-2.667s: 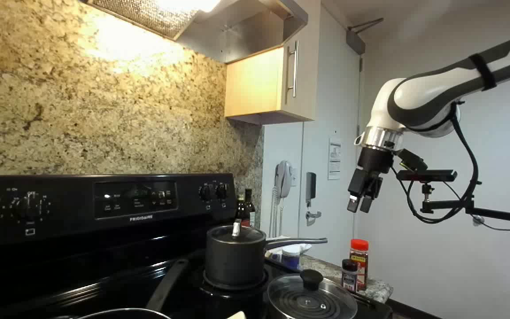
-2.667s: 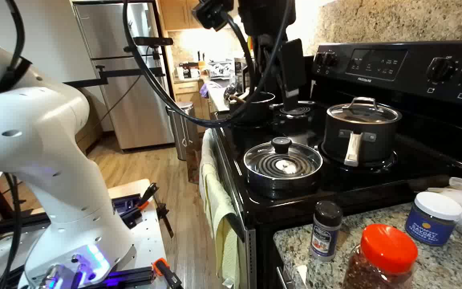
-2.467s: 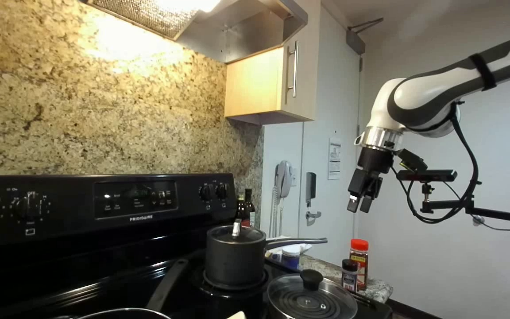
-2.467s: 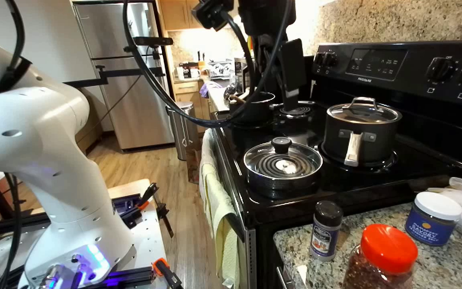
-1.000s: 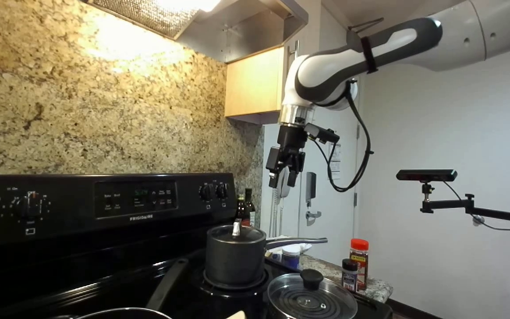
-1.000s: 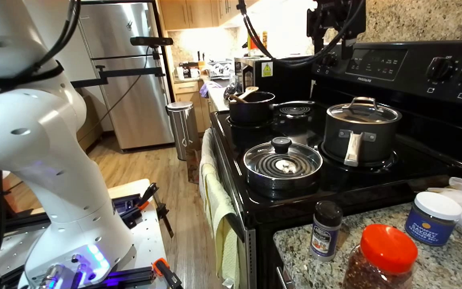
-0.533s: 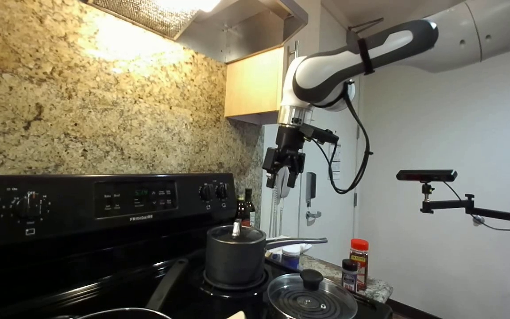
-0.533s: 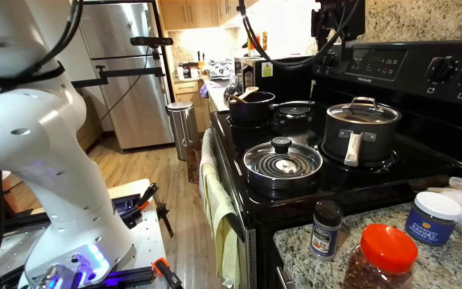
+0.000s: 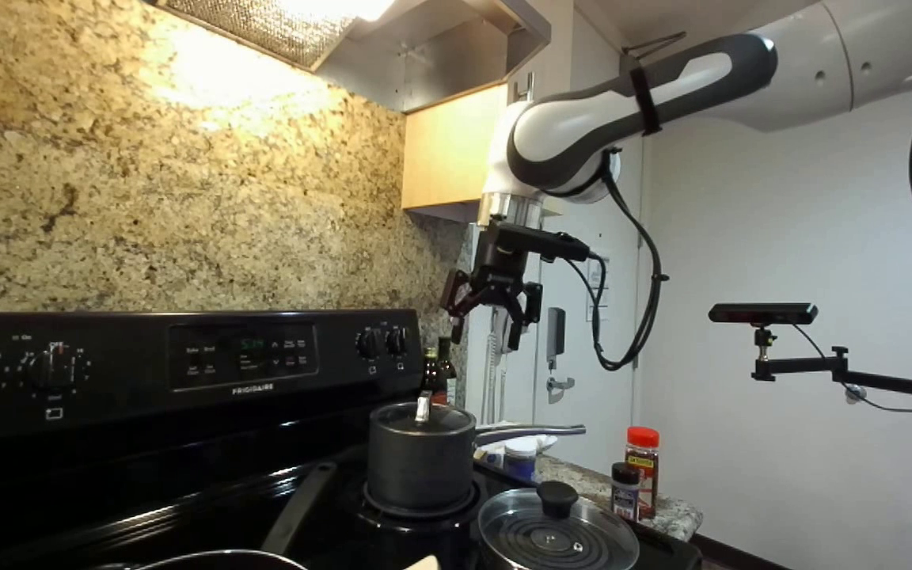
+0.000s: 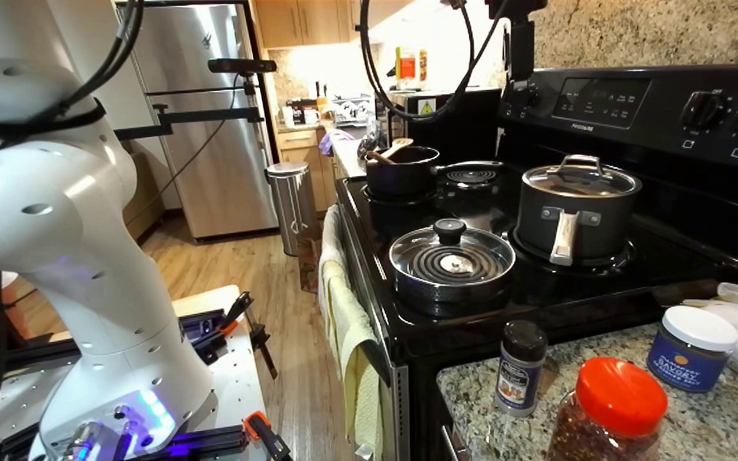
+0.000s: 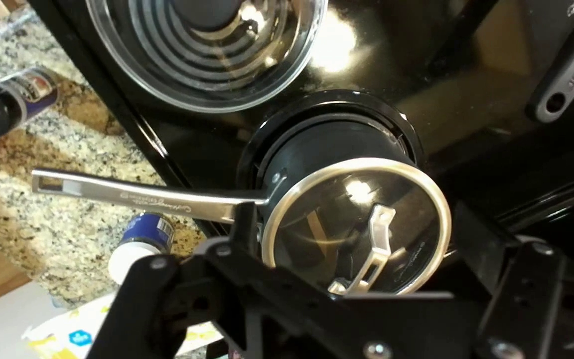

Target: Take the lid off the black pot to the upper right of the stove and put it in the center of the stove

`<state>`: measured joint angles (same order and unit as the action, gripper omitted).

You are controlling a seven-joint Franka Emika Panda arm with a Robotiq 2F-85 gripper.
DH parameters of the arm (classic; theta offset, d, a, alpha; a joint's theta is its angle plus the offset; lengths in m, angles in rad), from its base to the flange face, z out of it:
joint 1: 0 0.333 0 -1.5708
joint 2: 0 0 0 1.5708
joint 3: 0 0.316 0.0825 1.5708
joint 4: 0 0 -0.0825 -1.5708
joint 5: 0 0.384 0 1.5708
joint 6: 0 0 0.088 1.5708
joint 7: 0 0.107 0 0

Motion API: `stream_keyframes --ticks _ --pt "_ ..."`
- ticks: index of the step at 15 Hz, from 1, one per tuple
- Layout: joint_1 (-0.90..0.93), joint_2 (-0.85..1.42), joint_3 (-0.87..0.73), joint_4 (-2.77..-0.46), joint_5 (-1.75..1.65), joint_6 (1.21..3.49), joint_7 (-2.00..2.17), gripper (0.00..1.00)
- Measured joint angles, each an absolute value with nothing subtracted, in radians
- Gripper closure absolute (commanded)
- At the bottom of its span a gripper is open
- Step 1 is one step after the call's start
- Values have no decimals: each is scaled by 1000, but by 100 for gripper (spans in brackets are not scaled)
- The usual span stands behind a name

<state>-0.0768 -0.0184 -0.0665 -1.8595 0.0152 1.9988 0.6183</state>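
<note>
Tool [image 9: 485, 334]: fingers [image 11: 245, 224] spread at 9 and 3 o'clock in wrist view, nothing held | handle [image 11: 380, 244] of lid [image 9: 404, 418]: aligned 1-to-7 o'clock there, crosswise closing judged suitable | lid: seated on black pot [image 9: 418, 463], apart, 7 o'clock from tool in an exterior view | stove [image 10: 496, 212] centre: goal, 9 o'clock from pot in an exterior view

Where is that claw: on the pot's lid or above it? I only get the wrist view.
Observer: Above. In both exterior views, a gap separates the gripper from the lid of the black pot.
Visitor: What else is on the stove that I can't see?
Observer: In an exterior view, wooden utensils poke past the rim of an uncovered pot.
Visitor: Does the stove show the time?
Observer: In an exterior view, green digits glow on its display, too blurred to read surely.
</note>
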Motion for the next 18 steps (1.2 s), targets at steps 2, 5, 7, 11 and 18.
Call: stream_keyframes --ticks 2,5,7,11,18 --pt "-65 -3 -59 -1857 16 2011 740 0" --pt "-60 2 -59 -1857 15 2012 751 0" --pt "-61 2 -61 -1857 15 2012 751 0" --pt "-59 10 -60 -1842 -11 2002 804 0" --pt "-43 176 -59 -1598 -63 1901 895 0"
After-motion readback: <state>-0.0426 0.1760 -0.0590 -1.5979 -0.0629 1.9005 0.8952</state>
